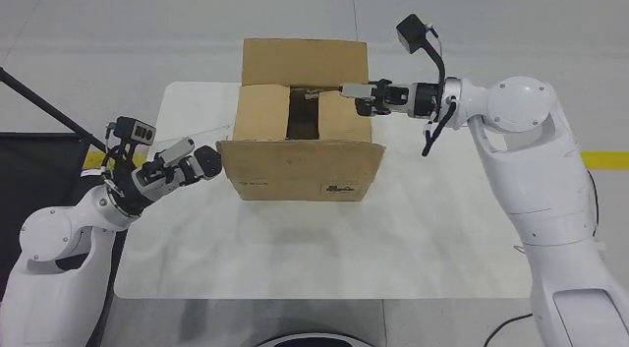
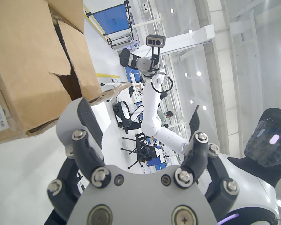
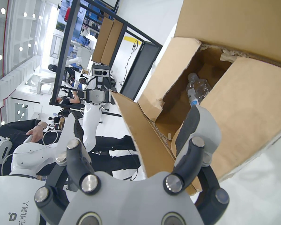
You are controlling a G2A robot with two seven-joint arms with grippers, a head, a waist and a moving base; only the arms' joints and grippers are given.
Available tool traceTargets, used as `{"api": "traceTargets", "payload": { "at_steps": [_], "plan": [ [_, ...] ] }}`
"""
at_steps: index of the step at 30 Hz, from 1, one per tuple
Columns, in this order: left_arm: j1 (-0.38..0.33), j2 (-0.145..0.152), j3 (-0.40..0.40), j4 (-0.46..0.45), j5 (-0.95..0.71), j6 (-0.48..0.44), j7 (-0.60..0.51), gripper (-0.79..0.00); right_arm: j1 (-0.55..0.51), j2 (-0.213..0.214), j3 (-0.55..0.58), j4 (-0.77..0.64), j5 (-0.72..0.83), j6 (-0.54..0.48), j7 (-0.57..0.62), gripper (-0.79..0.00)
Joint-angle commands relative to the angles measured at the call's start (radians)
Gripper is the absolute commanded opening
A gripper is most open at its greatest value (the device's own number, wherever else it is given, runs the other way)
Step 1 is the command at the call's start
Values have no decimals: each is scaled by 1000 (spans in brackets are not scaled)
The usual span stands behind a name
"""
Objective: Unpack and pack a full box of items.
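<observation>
Brown cardboard box [image 1: 295, 165] stands upright near the desk's [image 1: 295, 259] far edge, flaps part-open; a clear plastic bottle [image 3: 197, 88] sits inside.

The box [image 3: 224, 12] hides most of the bottle [image 3: 197, 87] inside.

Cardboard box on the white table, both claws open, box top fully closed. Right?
No: the top of the cardboard box is partly open; the right wrist view shows a plastic bottle inside through the gap. The rest holds: it sits on the white table, left claw and right claw both open.
</observation>
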Motion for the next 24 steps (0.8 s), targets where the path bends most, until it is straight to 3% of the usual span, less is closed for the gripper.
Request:
{"api": "traceTargets", "payload": {
  "at_steps": [1,15,24],
  "plan": [
    [-21,1,13,10,13,3,20,0,1,1,3,-2,-3,6,-3,0],
    [-142,6,98,91,89,26,59,0,-3,1,2,-1,-4,6,-9,0],
    [-191,6,138,145,100,40,104,0,-42,-23,-51,78,-39,-94,-317,0]
  ]
}}
